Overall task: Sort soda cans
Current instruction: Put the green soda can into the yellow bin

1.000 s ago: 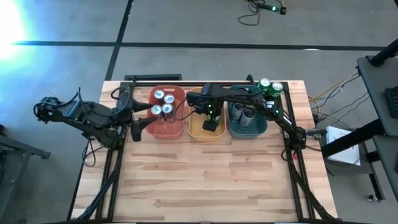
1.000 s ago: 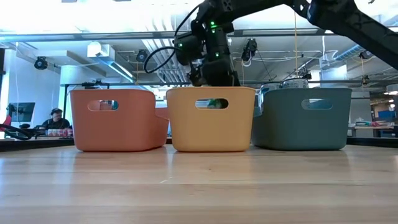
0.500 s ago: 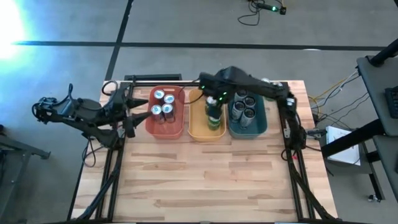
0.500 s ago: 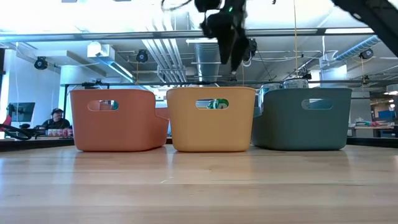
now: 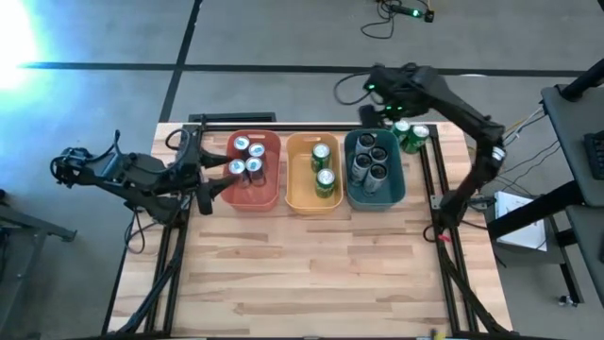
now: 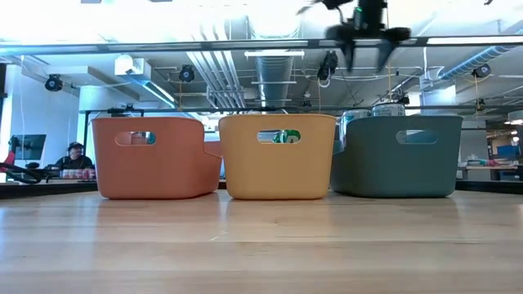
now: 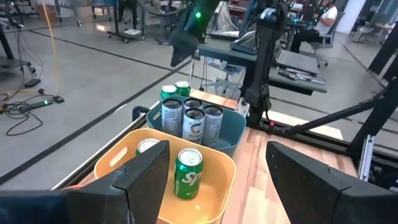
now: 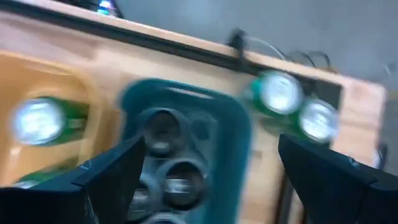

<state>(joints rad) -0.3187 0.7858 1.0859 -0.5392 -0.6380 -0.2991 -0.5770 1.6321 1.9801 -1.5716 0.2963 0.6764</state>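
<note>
The right gripper (image 5: 380, 102), fingers spread and empty, hovers above the table's back edge near two loose green soda cans (image 5: 411, 133) beside the teal plastic bin (image 5: 376, 196). It seems poised to pick one. The left gripper (image 5: 219, 182) waits open beside the red bin (image 5: 253, 199).

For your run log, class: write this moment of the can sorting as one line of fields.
right gripper: open, above table's far edge | left gripper: open, beside red bin | orange bin: two green cans | loose green cans: two
</note>
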